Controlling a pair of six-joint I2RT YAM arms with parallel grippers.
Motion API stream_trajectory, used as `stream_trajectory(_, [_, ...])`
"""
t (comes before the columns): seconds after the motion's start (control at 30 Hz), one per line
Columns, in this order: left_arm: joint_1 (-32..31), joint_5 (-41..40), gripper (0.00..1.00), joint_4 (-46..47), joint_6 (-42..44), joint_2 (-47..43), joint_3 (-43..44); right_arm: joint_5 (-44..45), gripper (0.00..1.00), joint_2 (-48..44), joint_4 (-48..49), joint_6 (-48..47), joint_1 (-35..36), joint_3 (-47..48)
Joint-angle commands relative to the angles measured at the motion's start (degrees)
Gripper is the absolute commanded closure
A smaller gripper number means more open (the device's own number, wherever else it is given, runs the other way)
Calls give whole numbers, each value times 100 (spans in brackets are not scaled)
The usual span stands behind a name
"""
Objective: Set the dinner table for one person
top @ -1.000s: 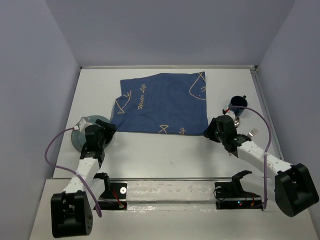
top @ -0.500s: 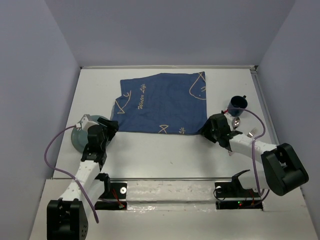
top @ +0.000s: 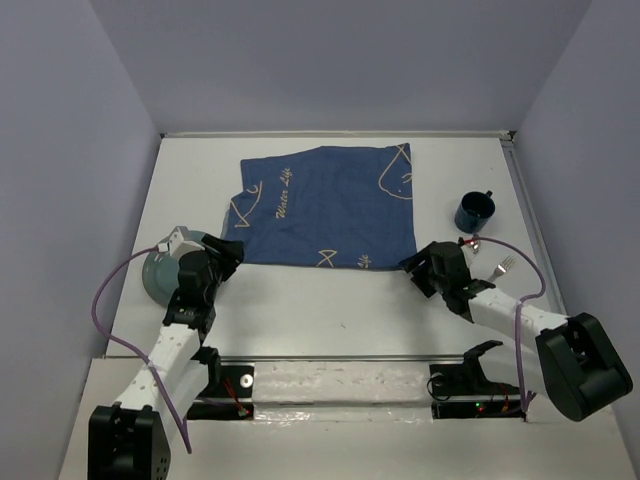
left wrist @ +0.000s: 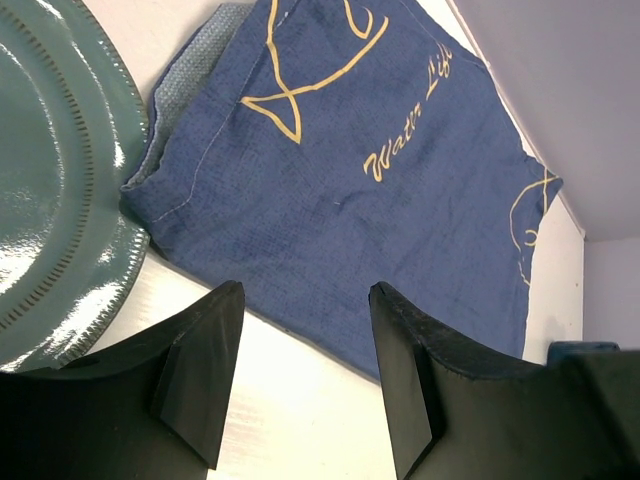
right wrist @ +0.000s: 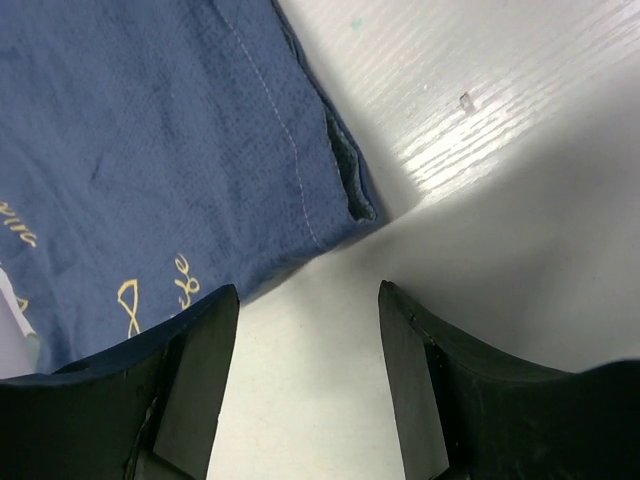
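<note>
left end effector [left wrist: 303, 320] and right end effector [right wrist: 308, 330] stand parted, empty; blue cloth [left wrist: 400, 200] ahead reads "water life"; white surface [top: 330, 310], lilac walls [top: 330, 60].

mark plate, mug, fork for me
plate [left wrist: 50, 190]: left wrist view, on its glazed inner face.
mug [top: 474, 211]: top view, on its dark blue body.
fork [top: 504, 266]: top view, on the tine end.
</note>
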Motion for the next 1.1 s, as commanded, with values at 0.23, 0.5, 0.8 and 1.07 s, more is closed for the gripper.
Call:
stream_trajectory(0.23, [-92,-3,37,205,101,-42,203,733,64,1081,537,227,-107,464])
stream_trajectory(0.5, [-233,41,37,232,-4,124,151,1795,100,485,485,-659,-529,526])
stream_trajectory(0.8, [-1040,-546,39,-400,-354,98,10,2044,100,97,291,-1311,-635,447])
stream_trajectory(1.07, [-1753,-1320,37,-841,-1260,-138,-437,1709,100,203,352,-1425,-635,482])
